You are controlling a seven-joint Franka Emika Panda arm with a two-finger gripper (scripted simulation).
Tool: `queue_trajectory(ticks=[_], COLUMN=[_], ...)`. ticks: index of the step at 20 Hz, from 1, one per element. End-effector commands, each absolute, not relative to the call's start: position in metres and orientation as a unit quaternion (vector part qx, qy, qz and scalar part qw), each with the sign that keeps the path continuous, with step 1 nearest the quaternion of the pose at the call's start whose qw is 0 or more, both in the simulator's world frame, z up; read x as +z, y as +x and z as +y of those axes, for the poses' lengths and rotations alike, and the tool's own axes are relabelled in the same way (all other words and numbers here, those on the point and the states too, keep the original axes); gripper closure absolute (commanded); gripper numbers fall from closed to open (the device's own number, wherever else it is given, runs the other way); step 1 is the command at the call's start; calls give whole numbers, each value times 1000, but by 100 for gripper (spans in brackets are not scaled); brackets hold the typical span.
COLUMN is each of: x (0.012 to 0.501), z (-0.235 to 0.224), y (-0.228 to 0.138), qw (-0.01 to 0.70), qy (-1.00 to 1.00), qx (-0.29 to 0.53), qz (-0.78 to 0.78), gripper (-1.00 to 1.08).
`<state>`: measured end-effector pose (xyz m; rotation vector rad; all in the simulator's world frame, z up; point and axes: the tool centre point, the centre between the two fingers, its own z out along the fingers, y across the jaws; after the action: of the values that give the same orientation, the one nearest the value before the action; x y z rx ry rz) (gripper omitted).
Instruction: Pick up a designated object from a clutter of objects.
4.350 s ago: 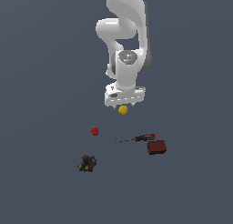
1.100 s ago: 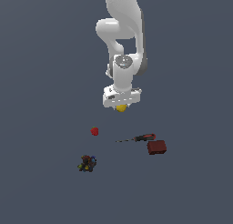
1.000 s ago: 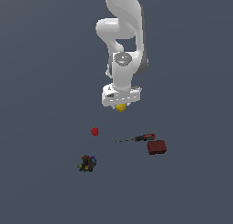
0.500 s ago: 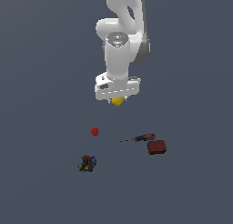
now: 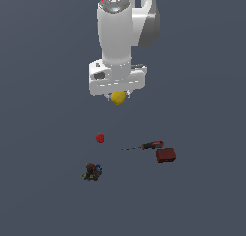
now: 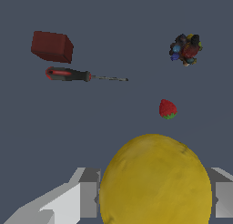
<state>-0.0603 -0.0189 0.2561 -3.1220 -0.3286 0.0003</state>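
The gripper (image 5: 118, 95) held the yellow ball (image 5: 118, 98) at upper centre of the exterior view. The strawberry (image 5: 99, 138) and screwdriver (image 5: 145, 146) lay lower on the desk (image 5: 43, 134).

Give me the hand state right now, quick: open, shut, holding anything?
Hand: shut on the yellow ball, held up off the surface, above the other objects.

1. I am counting one yellow ball (image 5: 118, 98).
2. I am seeing one small red fruit (image 5: 99, 138).
3. I am seeing one red-handled screwdriver (image 5: 146, 145).
4. I am counting one dark red box (image 5: 165, 155).
5. I am seeing one multicoloured dark lump (image 5: 92, 172).
6. I am making that five objects altogether.
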Motion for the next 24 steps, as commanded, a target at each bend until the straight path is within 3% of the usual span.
queue_trajectory(ticks=[1, 13, 24], x=[280, 375, 411], z=[-25, -51, -61], y=[-52, -15, 2], qw=[1, 0, 0], qy=[-995, -995, -995], qx=[0, 0, 0], qz=[-105, -104, -104], gripper=[108, 108, 108])
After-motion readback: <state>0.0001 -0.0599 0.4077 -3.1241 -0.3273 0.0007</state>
